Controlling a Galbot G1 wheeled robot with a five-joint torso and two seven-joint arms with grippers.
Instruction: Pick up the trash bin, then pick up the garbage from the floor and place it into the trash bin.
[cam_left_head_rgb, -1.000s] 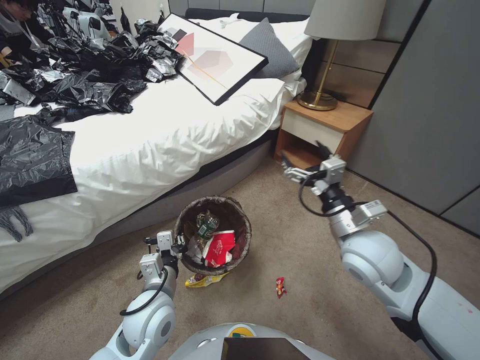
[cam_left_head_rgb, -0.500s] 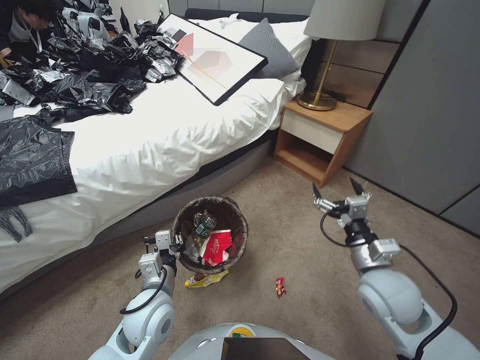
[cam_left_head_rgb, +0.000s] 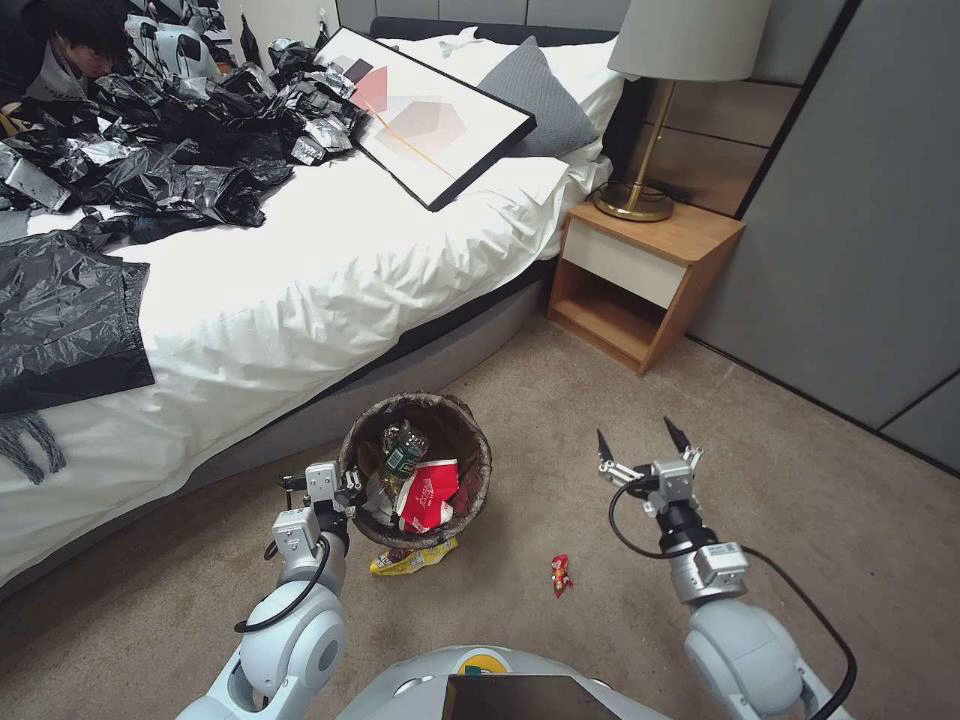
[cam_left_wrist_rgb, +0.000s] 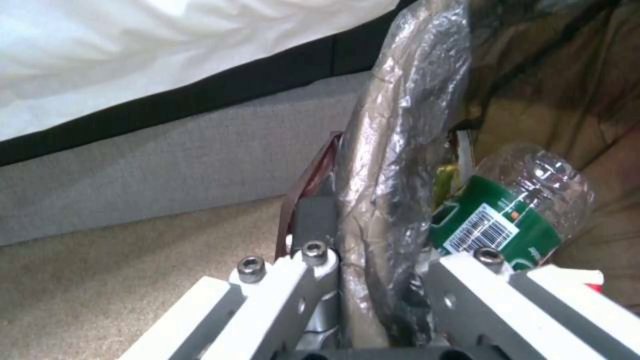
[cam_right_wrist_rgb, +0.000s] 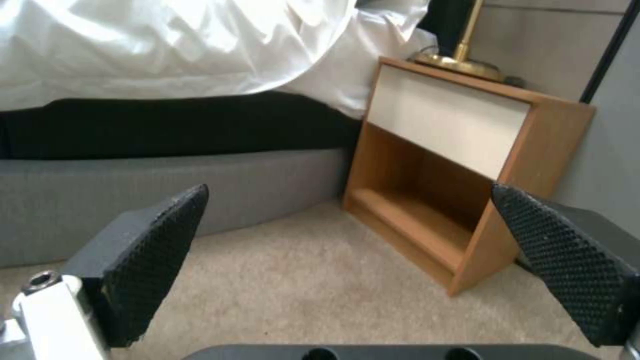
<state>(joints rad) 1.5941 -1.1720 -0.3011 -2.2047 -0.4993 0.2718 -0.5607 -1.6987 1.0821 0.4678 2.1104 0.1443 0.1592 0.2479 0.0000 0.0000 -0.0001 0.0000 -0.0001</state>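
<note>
The trash bin (cam_left_head_rgb: 470, 445), its rim wrapped in a dark liner, stands near the bed's foot side, with my left gripper (cam_left_head_rgb: 350, 490) shut on its near-left rim. In the left wrist view the lined rim (cam_left_wrist_rgb: 383, 165) runs between the fingers of my left gripper (cam_left_wrist_rgb: 380, 280). Inside the bin lie a red-and-white cup (cam_left_head_rgb: 425, 495) and a green-labelled bottle (cam_left_head_rgb: 401, 457) (cam_left_wrist_rgb: 507, 220). A yellow snack bag (cam_left_head_rgb: 412, 558) pokes out on the carpet from under the bin's near edge. A tiny red wrapper (cam_left_head_rgb: 560, 575) lies right of it. My right gripper (cam_left_head_rgb: 640, 445) (cam_right_wrist_rgb: 353, 250) hangs open and holds nothing, farther out and to the right of the wrapper.
The bed (cam_left_head_rgb: 330, 260) with black plastic bags (cam_left_head_rgb: 150, 170) and a framed picture (cam_left_head_rgb: 430, 115) fills the left. A wooden nightstand (cam_left_head_rgb: 650, 280) (cam_right_wrist_rgb: 453, 165) with a lamp (cam_left_head_rgb: 660, 110) stands at the right, against a grey wall (cam_left_head_rgb: 860, 200). Bare carpet lies around the wrapper.
My right arm has drawn back and down from beside the nightstand to low over the carpet, still open. The bin has shifted slightly left with my left gripper.
</note>
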